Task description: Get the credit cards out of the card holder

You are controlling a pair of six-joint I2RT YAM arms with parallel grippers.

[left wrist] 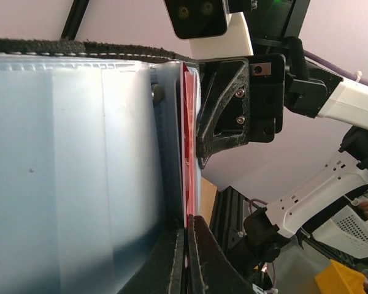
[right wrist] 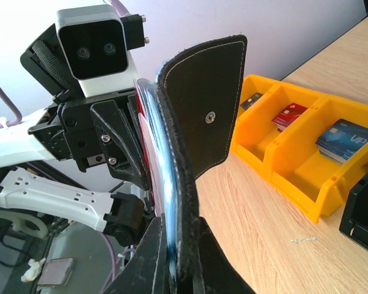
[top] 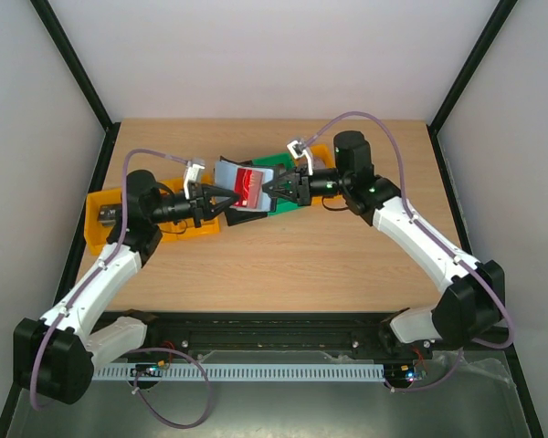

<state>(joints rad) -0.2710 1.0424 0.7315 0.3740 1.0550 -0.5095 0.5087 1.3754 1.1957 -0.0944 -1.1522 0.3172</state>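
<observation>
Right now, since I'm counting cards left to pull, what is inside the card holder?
A red card sits in a blue-grey inner pocket of the open card holder. Whether other cards lie behind it or deeper in the pockets is covered and cannot be seen.

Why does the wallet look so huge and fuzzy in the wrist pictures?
Left wrist: the holder is very close to the lens, so it fills half the frame, pale and soft. Right wrist: its black flap looms large too, but the yellow bin behind looks clear. Top view: even light, everything small and sharp.
</observation>
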